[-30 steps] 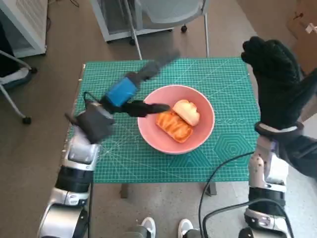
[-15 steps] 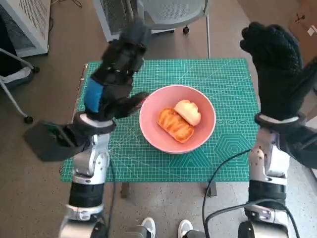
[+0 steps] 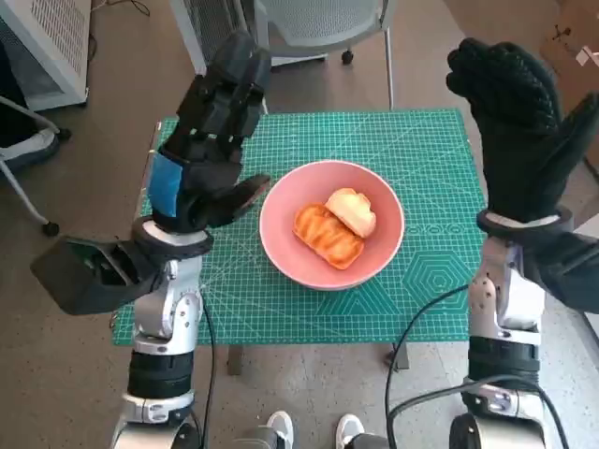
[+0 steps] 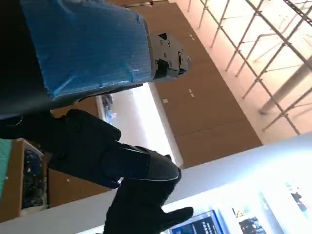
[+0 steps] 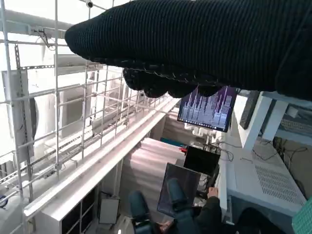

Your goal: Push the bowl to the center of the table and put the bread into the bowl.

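Observation:
A pink bowl (image 3: 374,258) sits near the middle of the green cutting mat (image 3: 430,281) in the head view. Inside it lie two pieces of bread: a glazed orange pastry (image 3: 328,236) and a pale bun (image 3: 352,210) leaning on it. My left hand (image 3: 211,140) is raised upright left of the bowl, fingers apart, holding nothing; its blue-taped back (image 4: 83,44) fills the upper left of the left wrist view. My right hand (image 3: 515,122) is raised high at the table's right side, gloved fingers close together and empty. The glove (image 5: 204,44) spans the right wrist view.
A chair (image 3: 318,23) on casters stands behind the table. A white cabinet (image 3: 42,37) is at the far left. Black cables (image 3: 412,327) hang near my right arm. A seated person (image 5: 195,214) and a monitor (image 5: 207,107) show in the right wrist view.
My left hand has lifted from beside the bowl's rim, where it reached out high above the mat, to an upright raised pose. The right hand stayed raised. Bowl and bread have not moved.

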Robot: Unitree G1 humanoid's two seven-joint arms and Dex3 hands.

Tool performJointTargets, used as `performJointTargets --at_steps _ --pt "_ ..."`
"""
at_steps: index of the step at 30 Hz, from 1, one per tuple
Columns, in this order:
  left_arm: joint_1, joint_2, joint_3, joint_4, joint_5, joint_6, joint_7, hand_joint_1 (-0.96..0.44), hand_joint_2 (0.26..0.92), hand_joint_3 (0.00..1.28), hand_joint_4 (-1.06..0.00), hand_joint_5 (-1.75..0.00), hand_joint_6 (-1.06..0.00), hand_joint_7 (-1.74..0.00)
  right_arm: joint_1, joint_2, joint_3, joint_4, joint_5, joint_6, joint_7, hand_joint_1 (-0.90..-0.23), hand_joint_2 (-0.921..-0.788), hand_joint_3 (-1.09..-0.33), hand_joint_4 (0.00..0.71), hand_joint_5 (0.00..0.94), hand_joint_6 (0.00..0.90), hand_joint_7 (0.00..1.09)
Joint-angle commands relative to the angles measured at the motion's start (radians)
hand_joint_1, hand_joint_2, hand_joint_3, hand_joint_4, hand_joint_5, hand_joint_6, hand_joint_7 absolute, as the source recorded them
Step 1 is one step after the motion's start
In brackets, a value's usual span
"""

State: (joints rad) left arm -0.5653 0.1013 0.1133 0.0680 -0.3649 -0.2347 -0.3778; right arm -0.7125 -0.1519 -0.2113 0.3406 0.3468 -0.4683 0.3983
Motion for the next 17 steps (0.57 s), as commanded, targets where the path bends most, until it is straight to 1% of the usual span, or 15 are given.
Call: performJointTargets --at_steps 1,3,5,8,12,17 --pt "0.002 0.013 0.01 -0.021 0.008 0.013 0.014 -0.49 0.921 0.2 0.0 0.0 -0.15 -0.07 0.003 0.002 0.01 0.011 -0.016 0.009 -0.008 -0.589 -0.921 -0.536 0.436 0.003 0.469 0.01" --pt "0.0 0.017 0.012 -0.021 0.008 0.014 0.015 -0.49 0.921 0.2 0.0 0.0 -0.15 -0.08 0.004 0.002 0.012 0.012 -0.019 0.005 -0.009 -0.591 -0.921 -0.536 0.432 0.001 0.469 0.01" --pt "-0.001 0.019 0.015 -0.02 0.006 0.016 0.016 -0.49 0.921 0.2 0.0 0.0 -0.06 -0.26 0.004 0.002 0.014 0.015 -0.021 0.0 -0.009 -0.591 -0.921 -0.538 0.423 0.0 0.468 0.01" --pt "-0.003 0.019 0.017 -0.024 0.006 0.022 0.022 -0.49 0.921 0.2 0.0 0.0 -0.02 -0.36 0.005 0.001 0.016 0.018 -0.025 -0.006 -0.01 -0.589 -0.921 -0.546 0.417 0.0 0.467 0.01" --pt "-0.005 0.019 0.018 -0.027 0.007 0.026 0.029 -0.49 0.921 0.2 0.0 0.0 0.0 -0.41 0.006 0.003 0.02 0.016 -0.035 -0.008 -0.016 -0.588 -0.921 -0.555 0.414 0.0 0.466 0.0" --pt "-0.004 0.017 0.013 -0.034 0.011 0.03 0.036 -0.49 0.921 0.2 0.0 0.0 0.0 -0.43 0.008 0.003 0.021 0.013 -0.039 -0.008 -0.021 -0.587 -0.921 -0.56 0.413 0.0 0.466 0.0"
